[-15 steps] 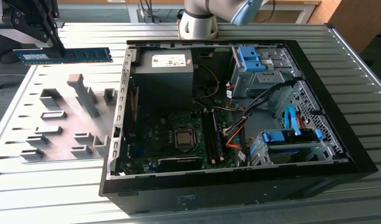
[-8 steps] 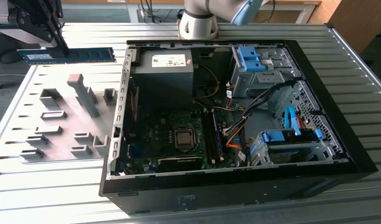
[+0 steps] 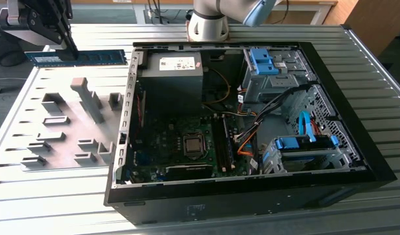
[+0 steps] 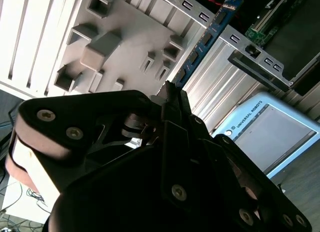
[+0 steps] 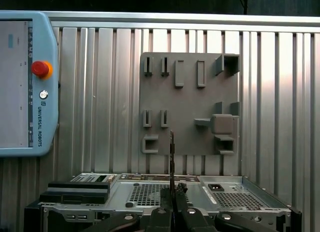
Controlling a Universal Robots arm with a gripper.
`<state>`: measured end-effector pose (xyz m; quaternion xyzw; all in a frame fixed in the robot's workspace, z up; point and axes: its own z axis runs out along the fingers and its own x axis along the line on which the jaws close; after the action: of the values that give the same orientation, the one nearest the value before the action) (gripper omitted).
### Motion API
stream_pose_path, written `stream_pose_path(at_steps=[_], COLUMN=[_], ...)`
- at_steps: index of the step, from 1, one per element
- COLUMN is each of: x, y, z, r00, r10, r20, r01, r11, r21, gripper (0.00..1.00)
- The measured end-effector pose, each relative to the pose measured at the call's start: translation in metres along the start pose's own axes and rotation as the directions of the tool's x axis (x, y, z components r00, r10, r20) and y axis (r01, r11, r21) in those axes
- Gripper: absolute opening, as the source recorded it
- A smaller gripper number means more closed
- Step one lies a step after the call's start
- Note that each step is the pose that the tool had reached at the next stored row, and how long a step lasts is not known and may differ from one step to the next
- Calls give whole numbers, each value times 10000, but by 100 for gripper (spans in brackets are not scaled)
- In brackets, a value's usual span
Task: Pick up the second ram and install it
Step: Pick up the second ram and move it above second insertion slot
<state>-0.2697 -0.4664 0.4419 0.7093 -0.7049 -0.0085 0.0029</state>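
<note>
The second ram (image 3: 95, 57) is a long blue stick with black chips, held level in the air beyond the far edge of the grey holder plate (image 3: 62, 127), at the exterior view's left. My gripper (image 3: 72, 52) is shut on it near its middle. In the second wrist view the ram (image 4: 207, 36) runs out from between the black fingertips (image 4: 170, 94). The first wrist view shows the ram (image 5: 171, 152) edge-on, rising from the gripper (image 5: 172, 192). The open computer case (image 3: 376, 161) lies to the exterior view's right, with the dark memory slots (image 3: 223, 142) on its motherboard.
The grey holder plate carries several raised brackets (image 3: 88, 100). The robot base (image 3: 210, 22) stands behind the case. A teach pendant (image 5: 25, 81) lies on the ribbed metal table (image 3: 49, 200). Blue drive-bay clips (image 3: 264, 61) and cables (image 3: 252, 132) sit inside the case.
</note>
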Motion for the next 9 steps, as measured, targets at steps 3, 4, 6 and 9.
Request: stream_pose_path(at_steps=[3,4,6,9], x=[0,0,0,1], y=[-28,-37,-56,-84], z=[0,-1,0,0], r00=[10000,10000,10000,10000], r10=[-1,0,0,0], r20=[1,0,1,1], r01=[1,0,0,0], r11=[10000,10000,10000,10000], r21=[0,0,1,1], gripper=[14,14,14,14])
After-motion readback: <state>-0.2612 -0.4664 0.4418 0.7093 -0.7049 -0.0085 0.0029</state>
